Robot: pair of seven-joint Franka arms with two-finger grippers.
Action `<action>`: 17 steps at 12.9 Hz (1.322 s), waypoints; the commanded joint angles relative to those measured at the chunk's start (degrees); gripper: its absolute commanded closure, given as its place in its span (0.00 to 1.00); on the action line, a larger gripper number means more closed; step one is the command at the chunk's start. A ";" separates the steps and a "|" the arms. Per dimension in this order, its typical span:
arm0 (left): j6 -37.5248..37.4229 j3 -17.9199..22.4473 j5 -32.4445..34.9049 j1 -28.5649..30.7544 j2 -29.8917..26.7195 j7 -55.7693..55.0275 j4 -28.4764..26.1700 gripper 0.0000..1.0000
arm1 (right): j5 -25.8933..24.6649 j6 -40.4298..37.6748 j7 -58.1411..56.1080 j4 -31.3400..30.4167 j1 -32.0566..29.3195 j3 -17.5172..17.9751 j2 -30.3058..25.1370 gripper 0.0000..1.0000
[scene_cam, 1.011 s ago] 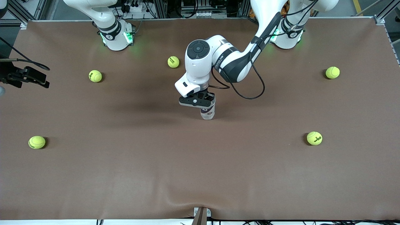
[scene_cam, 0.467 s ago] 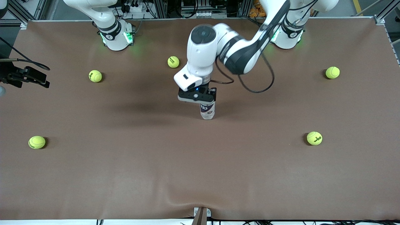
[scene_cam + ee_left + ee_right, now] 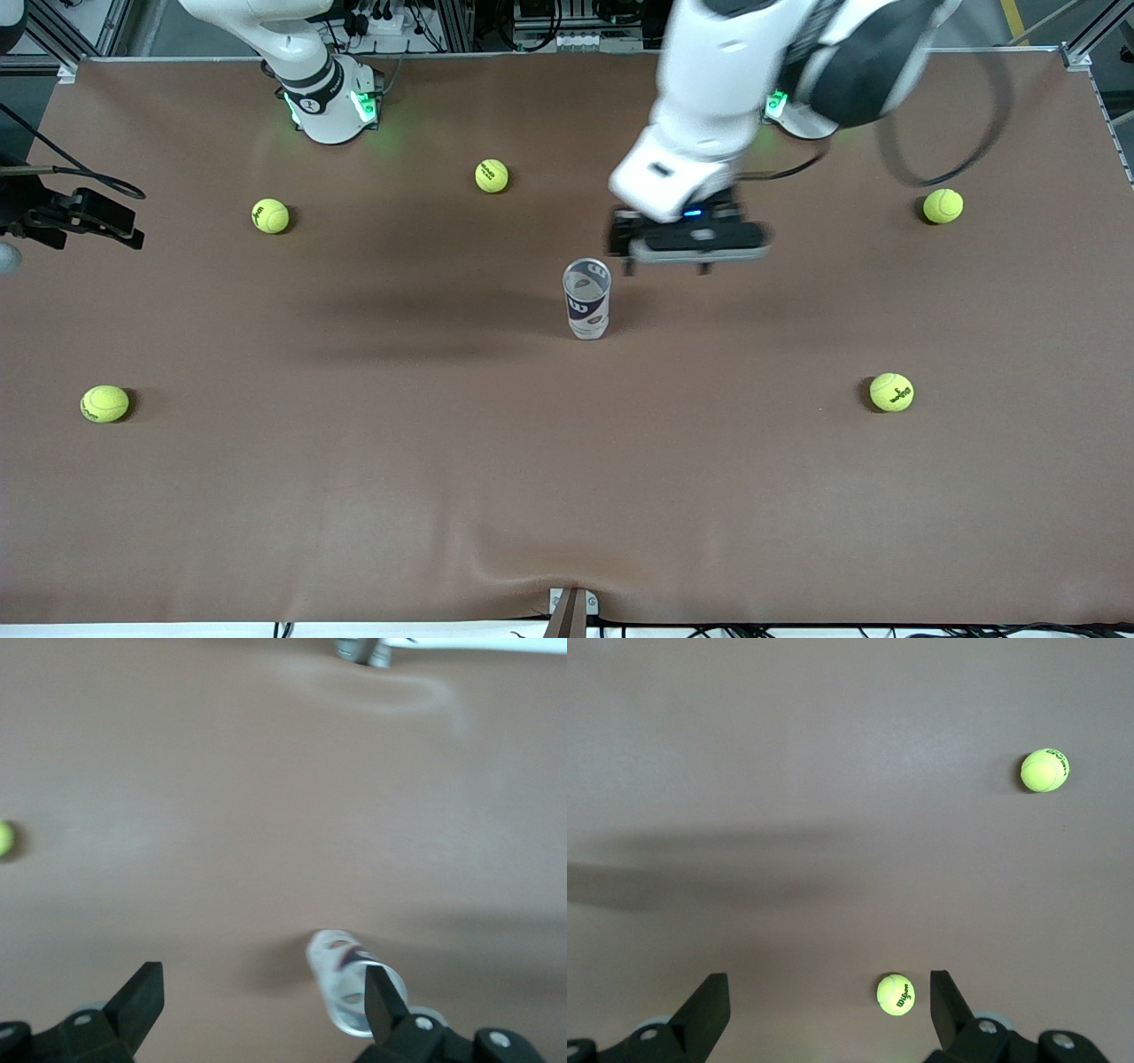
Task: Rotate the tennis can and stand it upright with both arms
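The tennis can [image 3: 586, 299] stands upright on the brown table, open end up, near the middle. It also shows in the left wrist view [image 3: 341, 979], beside one finger and not between the two. My left gripper [image 3: 689, 244] is open and empty, up in the air beside the can toward the left arm's end; its fingers are wide apart in the left wrist view [image 3: 264, 992]. My right gripper [image 3: 828, 992] is open and empty over a tennis ball, apart from the can. In the front view it shows at the edge at the right arm's end [image 3: 97, 221].
Several yellow-green tennis balls lie scattered on the table: one [image 3: 492, 175] farther from the camera than the can, others [image 3: 270, 215] [image 3: 104, 403] toward the right arm's end, two [image 3: 943, 206] [image 3: 891, 392] toward the left arm's end. One ball [image 3: 896, 994] lies under my right gripper.
My left gripper has let go of the can, risen and swung toward the left arm's end. The can stays upright in place. The right arm has barely moved.
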 commanded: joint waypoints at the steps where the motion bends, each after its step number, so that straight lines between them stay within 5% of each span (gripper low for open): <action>1: -6.83 -0.48 1.32 5.96 -5.22 0.50 -1.73 0.00 | 0.56 -0.66 -0.74 1.07 -0.30 -0.10 0.50 0.00; 8: -20.47 -0.57 0.18 23.72 -13.75 28.34 -2.34 0.00 | 0.56 -0.66 -0.83 1.07 -0.30 -0.02 0.50 0.00; 14: -20.83 -0.57 -5.25 34.72 -14.11 37.69 -2.78 0.00 | 0.56 -0.75 -0.92 1.16 -0.39 -0.10 0.50 0.00; 17: -18.65 -0.83 -5.71 35.00 -16.21 37.78 -6.45 0.00 | 0.56 -0.75 -0.92 1.16 -0.56 -0.10 0.50 0.00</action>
